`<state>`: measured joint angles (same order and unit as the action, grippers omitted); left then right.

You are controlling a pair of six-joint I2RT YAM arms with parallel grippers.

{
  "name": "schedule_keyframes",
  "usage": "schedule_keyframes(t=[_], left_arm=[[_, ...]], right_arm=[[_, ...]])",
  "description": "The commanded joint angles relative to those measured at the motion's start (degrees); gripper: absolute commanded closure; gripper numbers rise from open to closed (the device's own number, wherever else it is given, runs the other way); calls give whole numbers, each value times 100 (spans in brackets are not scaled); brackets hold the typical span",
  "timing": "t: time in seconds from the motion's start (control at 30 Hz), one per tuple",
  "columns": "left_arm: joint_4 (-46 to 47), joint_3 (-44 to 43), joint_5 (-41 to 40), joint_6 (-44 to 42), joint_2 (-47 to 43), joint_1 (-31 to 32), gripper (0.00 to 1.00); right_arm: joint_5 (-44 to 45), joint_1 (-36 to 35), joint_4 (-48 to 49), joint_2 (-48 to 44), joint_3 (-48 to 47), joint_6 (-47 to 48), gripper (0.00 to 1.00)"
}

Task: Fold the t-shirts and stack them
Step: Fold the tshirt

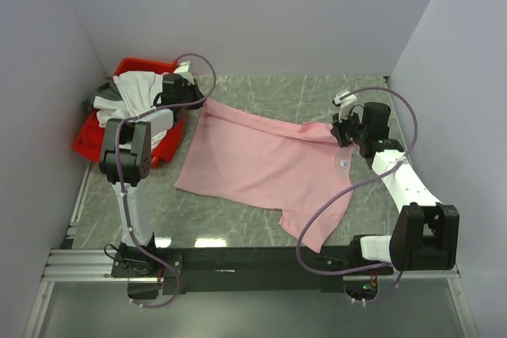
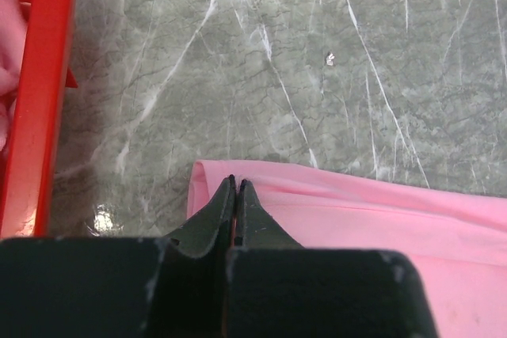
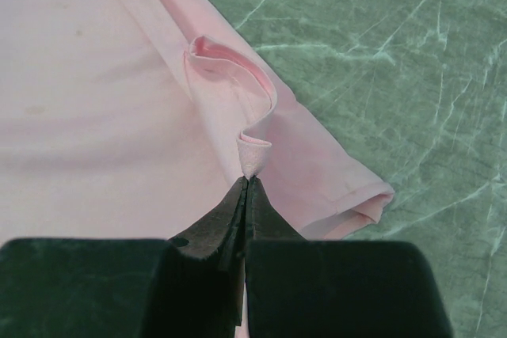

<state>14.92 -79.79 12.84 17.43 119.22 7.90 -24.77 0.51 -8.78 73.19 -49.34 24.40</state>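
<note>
Left end effector, fingers pressed together, is clamped on the far left corner of the pink t-shirt, just beside the red bin. That bin stands at the left edge of the table and holds a heap of white and dark grey shirts. Most of the pink t-shirt lies spread across the middle of the table, one sleeve trailing toward the near edge. At right, the right end effector is likewise closed, pinching a small raised fold of the same shirt beside its far right sleeve.
</note>
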Motion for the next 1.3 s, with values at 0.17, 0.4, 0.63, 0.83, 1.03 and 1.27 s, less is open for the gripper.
schedule_keyframes(t=[0.17, 0.4, 0.63, 0.83, 1.03, 1.27], left_arm=[[-217, 121, 201, 173, -399, -78, 95], [134, 903, 570, 419, -1251, -175, 48], [196, 1071, 465, 454, -1911, -175, 45], [73, 1053, 342, 410, -2191, -184, 42], [134, 1229, 210, 743, -2701, -420, 28], [-59, 1343, 1071, 1447, -3009, -1010, 30]], right_arm=[[34, -25, -10, -86, -5, 108, 100], [34, -25, -72, 20, -84, 144, 100], [-80, -25, -273, 90, -120, 275, 100], [-300, -25, -502, 73, -137, 495, 100], [-370, -25, -546, -94, -49, 618, 100], [-493, -25, -687, -147, 21, 846, 100]])
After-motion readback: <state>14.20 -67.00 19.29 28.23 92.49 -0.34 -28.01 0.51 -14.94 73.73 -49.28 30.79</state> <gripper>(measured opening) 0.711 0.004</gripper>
